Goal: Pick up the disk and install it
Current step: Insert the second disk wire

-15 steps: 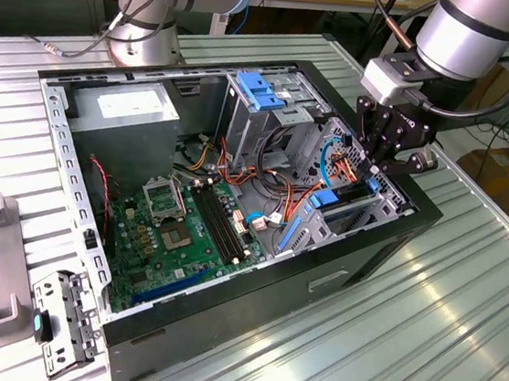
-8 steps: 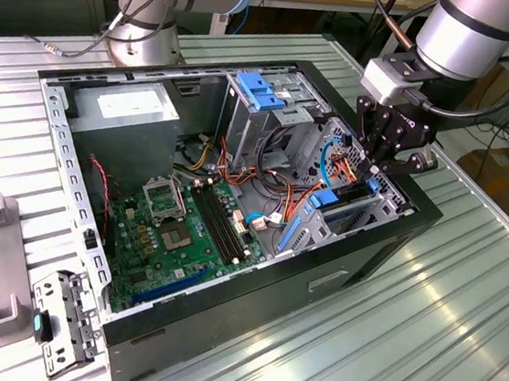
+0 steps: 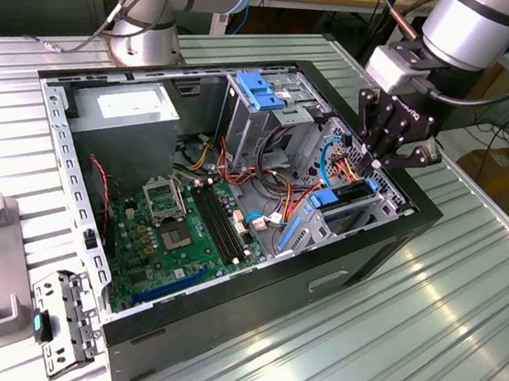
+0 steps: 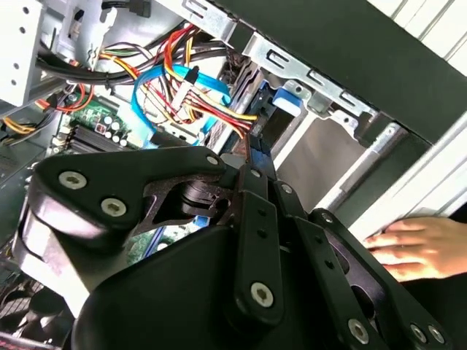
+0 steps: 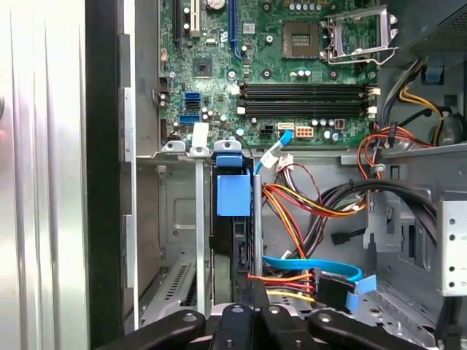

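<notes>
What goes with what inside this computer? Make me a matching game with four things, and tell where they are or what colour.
Things:
1 motherboard
2 power supply
3 bracket
4 disk

Descriptions:
A blue, on top of the drive cage
B standing on edge in a bay below the gripper
C green, lying flat
D grey box with a white sticker

Pairs: 1-C, 2-D, 3-A, 4-B
</notes>
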Motion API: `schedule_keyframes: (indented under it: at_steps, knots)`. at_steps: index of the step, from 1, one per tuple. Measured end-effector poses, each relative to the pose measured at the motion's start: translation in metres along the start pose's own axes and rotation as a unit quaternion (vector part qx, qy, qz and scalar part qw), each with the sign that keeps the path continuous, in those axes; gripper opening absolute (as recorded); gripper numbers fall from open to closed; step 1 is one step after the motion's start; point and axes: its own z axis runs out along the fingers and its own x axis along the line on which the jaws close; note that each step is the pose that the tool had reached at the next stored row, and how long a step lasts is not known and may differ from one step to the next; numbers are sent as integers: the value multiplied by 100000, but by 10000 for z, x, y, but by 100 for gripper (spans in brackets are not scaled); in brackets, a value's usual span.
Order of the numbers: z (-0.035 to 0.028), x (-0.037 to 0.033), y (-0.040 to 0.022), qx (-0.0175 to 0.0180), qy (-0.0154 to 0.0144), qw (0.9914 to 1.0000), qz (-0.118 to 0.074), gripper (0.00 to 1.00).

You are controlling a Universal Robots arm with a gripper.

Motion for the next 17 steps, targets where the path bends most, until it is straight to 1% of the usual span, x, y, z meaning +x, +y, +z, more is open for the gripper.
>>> schedule_keyframes:
  at_steps: [2, 7, 8, 10, 13, 14, 17]
  knots:
    - [-37, 0, 0, -24, -11, 100000, -2, 11]
    - [-42, 3, 114, -29, -18, 100000, 0, 11]
    - [-54, 2, 119, -29, -8, 100000, -5, 11]
    - [-103, 1, 122, -29, -21, 100000, 0, 11]
    - [-202, -11, 123, -28, -12, 100000, -3, 11]
    - [-240, -24, 123, -45, 2, 100000, -2, 11]
    - [-293, -83, 125, -155, 118, 100000, -5, 11]
